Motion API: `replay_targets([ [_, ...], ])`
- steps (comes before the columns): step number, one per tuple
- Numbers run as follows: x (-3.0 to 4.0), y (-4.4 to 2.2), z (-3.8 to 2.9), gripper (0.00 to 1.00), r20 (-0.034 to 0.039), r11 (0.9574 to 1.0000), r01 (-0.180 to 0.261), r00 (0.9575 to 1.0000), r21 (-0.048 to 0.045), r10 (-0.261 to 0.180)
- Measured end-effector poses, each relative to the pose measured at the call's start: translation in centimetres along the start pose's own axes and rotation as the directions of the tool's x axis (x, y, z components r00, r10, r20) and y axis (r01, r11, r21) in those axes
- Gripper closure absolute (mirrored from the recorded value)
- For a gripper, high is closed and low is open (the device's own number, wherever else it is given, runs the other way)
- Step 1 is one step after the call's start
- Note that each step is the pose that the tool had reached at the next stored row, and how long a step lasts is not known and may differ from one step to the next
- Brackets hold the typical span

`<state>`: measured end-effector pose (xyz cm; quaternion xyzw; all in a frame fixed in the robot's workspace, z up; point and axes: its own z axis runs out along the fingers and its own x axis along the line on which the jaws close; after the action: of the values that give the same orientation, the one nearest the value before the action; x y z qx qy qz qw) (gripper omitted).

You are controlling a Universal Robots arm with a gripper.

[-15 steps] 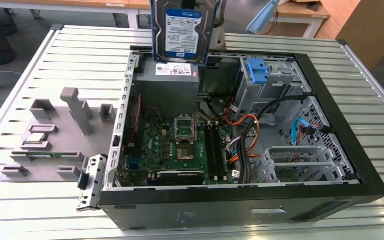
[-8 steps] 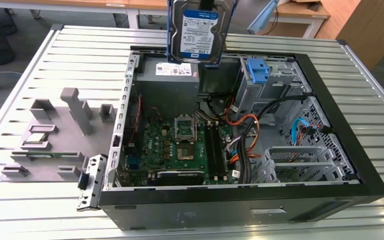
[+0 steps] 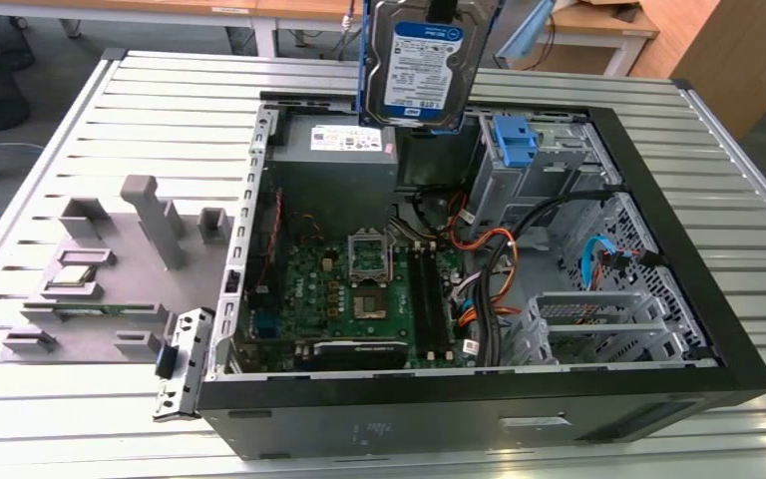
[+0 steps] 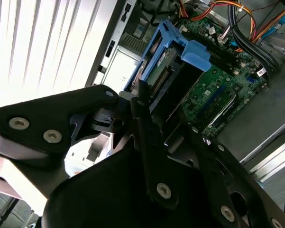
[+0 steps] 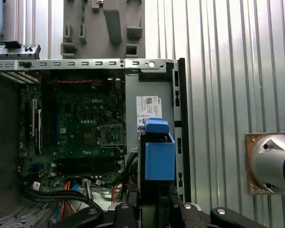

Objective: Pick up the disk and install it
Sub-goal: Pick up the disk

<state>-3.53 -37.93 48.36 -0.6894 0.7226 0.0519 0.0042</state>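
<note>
Slatted metal table (image 3: 157, 110) carries the open computer case (image 3: 490, 404). Your pincer (image 4: 156, 102) is clamped on the disk (image 3: 423, 60), which hangs upright above the power-supply box (image 3: 336, 150). Treat the disk as rigid, weighty and shock-sensitive; hold it by its blue side rails (image 5: 159, 161).

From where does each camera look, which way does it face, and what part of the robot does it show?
Exterior view: off the arm, looking obliquely down into the open black computer case on the slatted metal table; the disk, a silver hard drive with blue side rails, hangs over it.
First wrist view: on the arm, facing straight down past the gripper onto the green motherboard.
Second wrist view: on the arm, looking obliquely along the gripper's black linkage.
Shared: both wrist views show the gripper, the disk and the motherboard.
</note>
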Motion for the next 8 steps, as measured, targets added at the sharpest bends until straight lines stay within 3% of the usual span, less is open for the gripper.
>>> replay_targets([
  [8, 0.20, -0.02, -0.02, 0.65, -0.0001, 1.0000, 0.000, 1.0000, 0.0000, 0.000],
])
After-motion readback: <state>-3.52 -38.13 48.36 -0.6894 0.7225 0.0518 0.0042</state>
